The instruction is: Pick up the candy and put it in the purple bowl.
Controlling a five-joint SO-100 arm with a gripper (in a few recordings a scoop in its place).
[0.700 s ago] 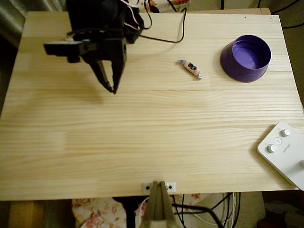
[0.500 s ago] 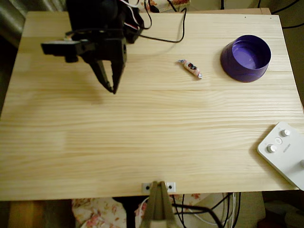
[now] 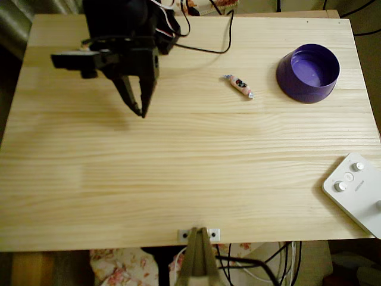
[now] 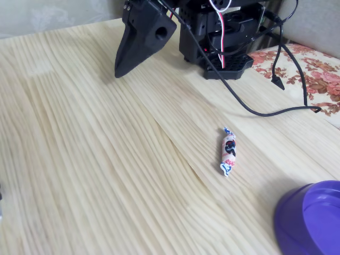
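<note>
Our gripper point(image 3: 140, 107) hangs empty at the far left, fingers nearly together. The candy point(image 3: 239, 85) lies on the tabletop point(image 3: 190, 179), just left of the purple bowl point(image 3: 308, 72). We judge it light and crinkly; pinch the plump middle, not the twisted ends.

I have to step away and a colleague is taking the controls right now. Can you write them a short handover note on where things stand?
Gripper: empty, fingers nearly together, hanging over bare table at the left of the overhead view, well away from the candy.
Candy: lying flat on the wooden table, untouched, between the gripper and the purple bowl, nearer the bowl but not touching it.
Purple bowl: upright near the table's right edge, nothing in it.
Done: nothing yet.
Left: move over the candy, open, grasp it, carry it to the bowl, release.
</note>
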